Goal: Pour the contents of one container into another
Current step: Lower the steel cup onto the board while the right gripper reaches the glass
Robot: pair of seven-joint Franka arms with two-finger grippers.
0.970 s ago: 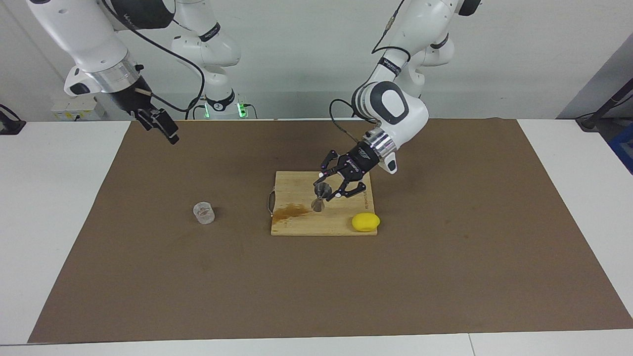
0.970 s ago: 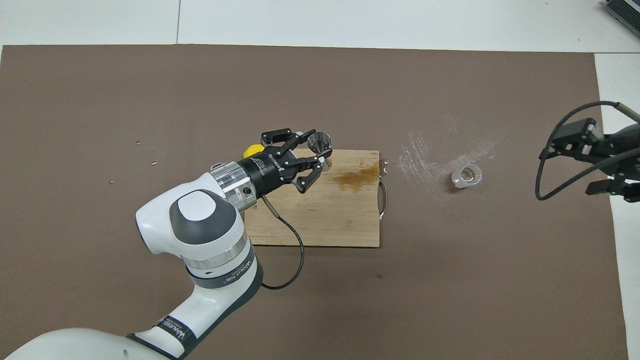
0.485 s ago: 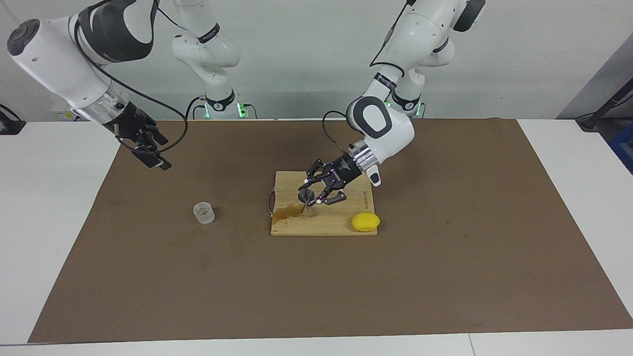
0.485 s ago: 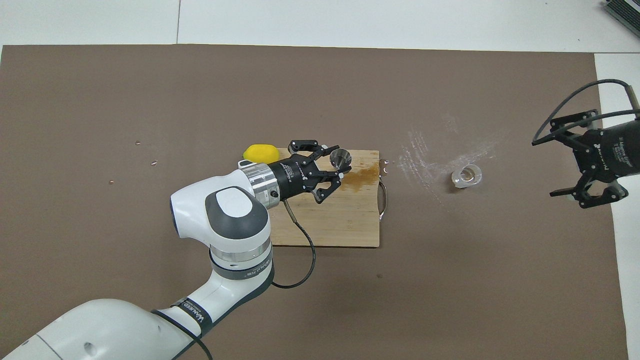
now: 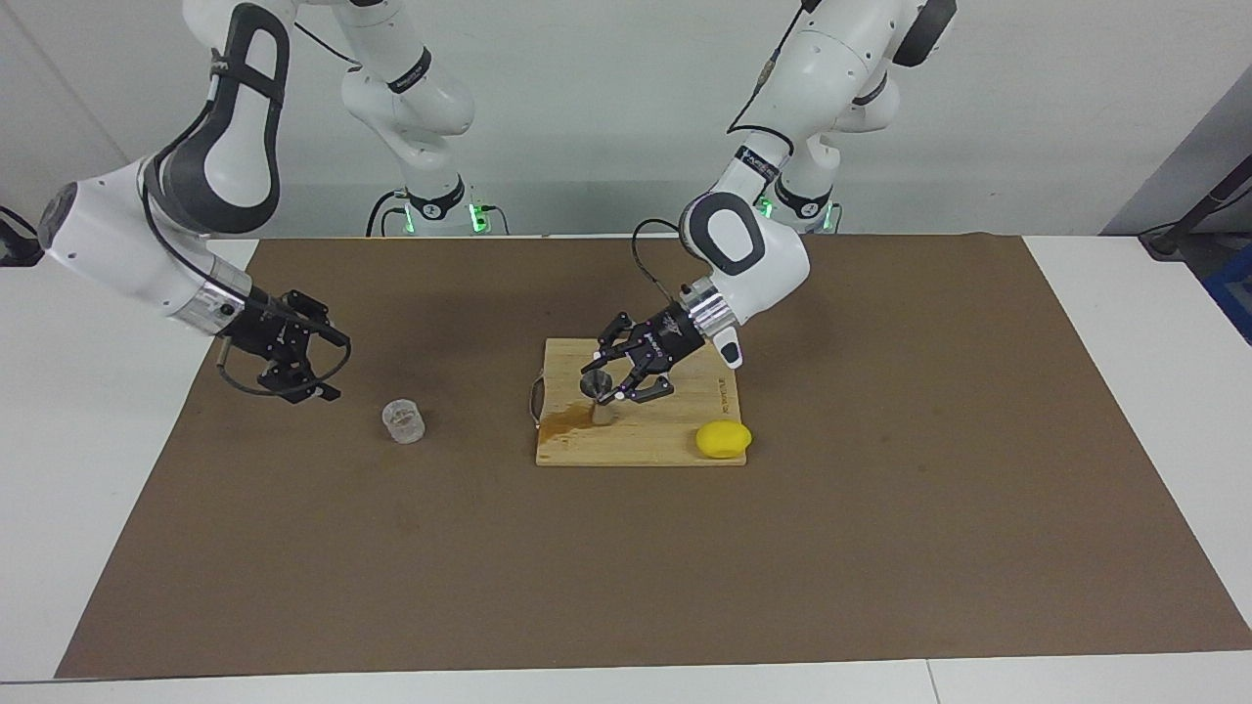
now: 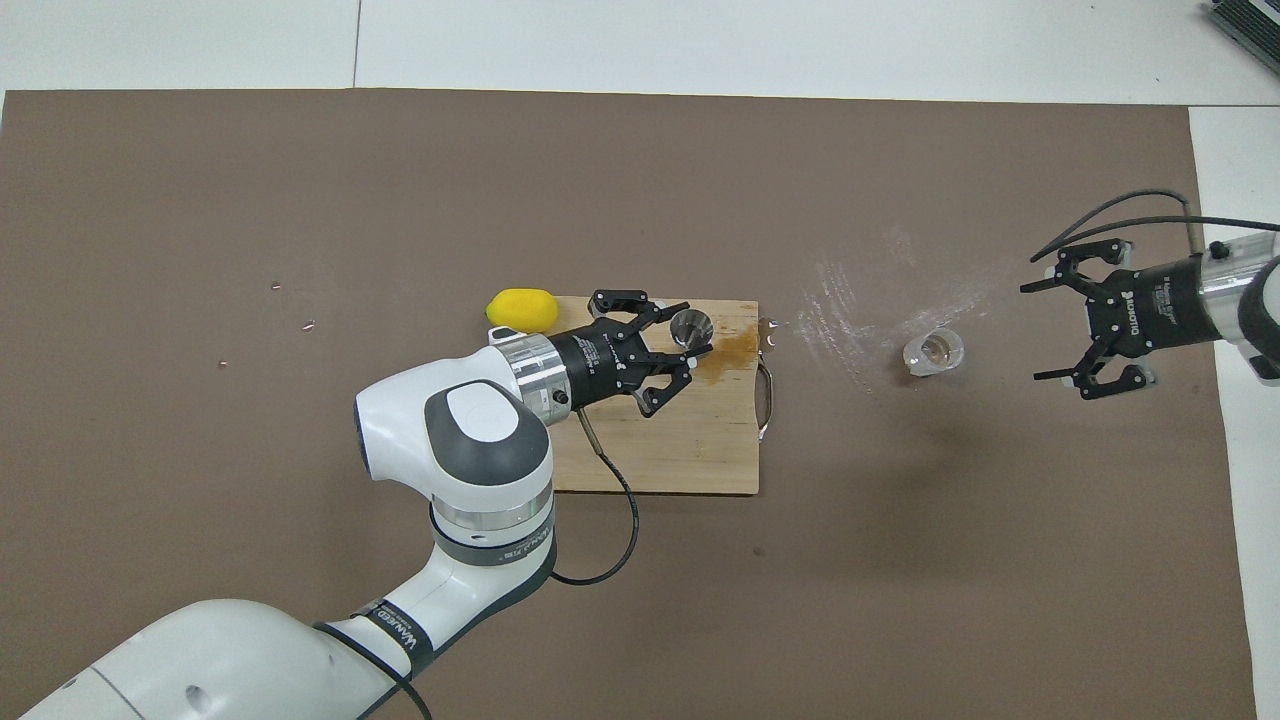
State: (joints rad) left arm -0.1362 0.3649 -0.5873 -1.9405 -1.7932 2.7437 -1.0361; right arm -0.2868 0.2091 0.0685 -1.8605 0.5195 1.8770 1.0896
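The small clear cup (image 5: 403, 421) stands on the brown mat, toward the right arm's end; it also shows in the overhead view (image 6: 932, 352). My right gripper (image 5: 333, 370) is open, low over the mat beside the cup and apart from it, fingers pointing at it (image 6: 1035, 332). My left gripper (image 5: 608, 389) is shut on the metal jigger (image 5: 595, 384), upright and low over the wooden cutting board (image 5: 646, 445), by a brown stain (image 5: 567, 420). The overhead view shows the jigger's open top (image 6: 690, 325) at the gripper (image 6: 690, 337).
A yellow lemon (image 5: 724, 439) lies at the board's corner toward the left arm's end, farther from the robots (image 6: 521, 309). The board's metal handle (image 6: 766, 385) faces the cup. White scuff marks (image 6: 850, 300) streak the mat between board and cup.
My right gripper has come down from high near its base to beside the clear cup, open. My left gripper has carried the jigger lower and toward the stained end of the board.
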